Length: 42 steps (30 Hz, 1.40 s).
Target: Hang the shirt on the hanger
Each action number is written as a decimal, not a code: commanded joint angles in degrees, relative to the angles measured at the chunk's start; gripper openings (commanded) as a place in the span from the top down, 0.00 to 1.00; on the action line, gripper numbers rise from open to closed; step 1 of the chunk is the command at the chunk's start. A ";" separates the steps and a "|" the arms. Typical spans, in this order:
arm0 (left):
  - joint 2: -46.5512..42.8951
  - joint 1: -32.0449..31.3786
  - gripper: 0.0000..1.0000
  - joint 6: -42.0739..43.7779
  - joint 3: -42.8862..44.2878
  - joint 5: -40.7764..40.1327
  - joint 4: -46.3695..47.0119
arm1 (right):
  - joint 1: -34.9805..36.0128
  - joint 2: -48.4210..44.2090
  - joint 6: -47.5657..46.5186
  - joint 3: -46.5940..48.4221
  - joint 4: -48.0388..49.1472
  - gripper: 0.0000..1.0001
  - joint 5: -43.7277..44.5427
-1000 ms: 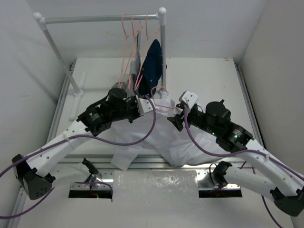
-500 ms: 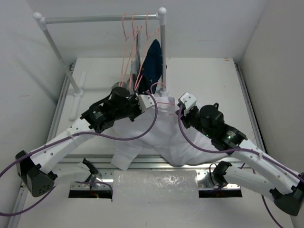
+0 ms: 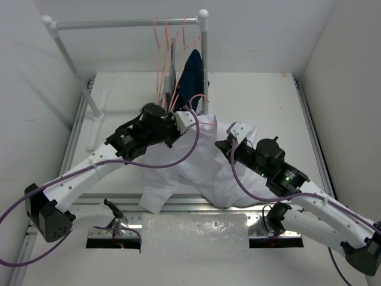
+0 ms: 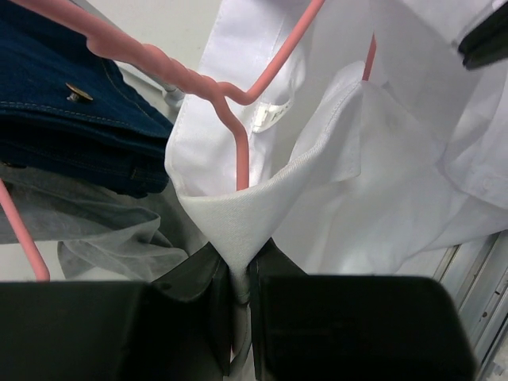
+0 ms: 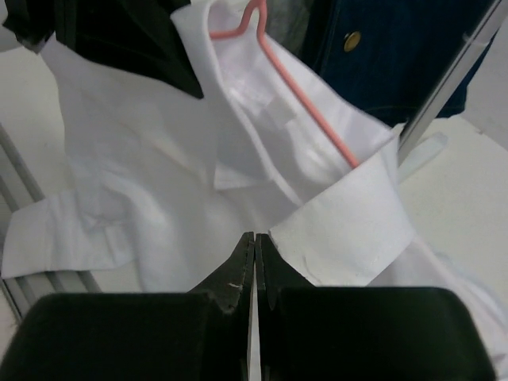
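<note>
Left wrist view: the shirt (image 4: 381,182) is clamped by its collar in the left gripper (image 4: 240,274) and by a fold in the right gripper (image 5: 254,246), raised at the neck off the desk (image 3: 262,95), with the hanger (image 4: 240,155) already threaded into that neck; settling the shoulders is judged left.

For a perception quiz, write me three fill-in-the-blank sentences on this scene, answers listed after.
The left gripper is shut on the shirt's ____. The hanger running into the neck opening is ____ in colour. Beside it hangs a garment of dark ____ cloth with a brass button.
Missing words: collar; pink; blue.
</note>
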 commanded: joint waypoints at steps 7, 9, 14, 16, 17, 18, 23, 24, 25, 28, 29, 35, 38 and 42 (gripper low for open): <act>-1.95 2.04 1.00 -4.40 3.48 3.43 5.96 | 0.07 1.11 5.16 -0.73 1.46 1.00 -9.50; -2.31 2.13 1.00 -4.93 3.83 4.83 6.05 | 0.07 3.31 8.05 -3.98 4.25 1.00 -12.64; -2.57 2.22 1.00 -4.40 3.04 4.84 6.14 | 0.60 5.87 11.06 -8.47 7.88 1.00 -16.54; -3.10 2.22 1.00 -3.96 2.51 4.93 6.05 | 0.51 5.00 9.05 -7.95 5.60 1.00 -15.49; -3.27 2.22 1.00 -3.79 2.34 4.93 6.14 | 0.60 3.68 7.99 -7.42 4.11 1.00 -15.30; -3.80 2.22 1.00 -3.70 2.07 5.10 6.57 | 0.60 3.24 5.81 -6.81 0.70 1.00 -15.13; -4.94 2.22 1.00 -1.07 1.28 8.69 6.75 | 0.60 0.60 1.48 0.92 -13.28 0.51 -14.78; -5.03 2.22 1.00 -0.10 1.02 9.49 6.14 | 0.51 -1.58 -0.26 1.72 -13.39 0.46 -14.25; -5.21 2.22 1.00 1.73 0.23 10.80 5.96 | 0.60 -3.08 -0.37 2.77 -12.96 0.42 -13.90; -5.56 2.22 1.00 5.16 -1.35 12.91 4.91 | 0.60 -7.22 0.25 4.79 -9.53 0.45 -12.93; -5.91 2.22 1.00 6.14 -1.88 13.45 4.56 | 0.51 -7.40 -0.27 5.76 -9.27 0.54 -12.49; -5.65 2.13 1.00 7.73 -2.32 15.65 3.50 | 0.51 0.76 -3.61 15.07 -11.63 0.77 -15.21; -6.00 2.13 1.00 8.34 -2.50 15.91 3.41 | 0.60 4.10 -4.67 17.54 -10.93 0.72 -15.83; -6.88 2.13 1.00 8.26 -2.59 16.88 3.41 | 0.51 7.88 -5.55 18.60 -11.37 0.68 -15.74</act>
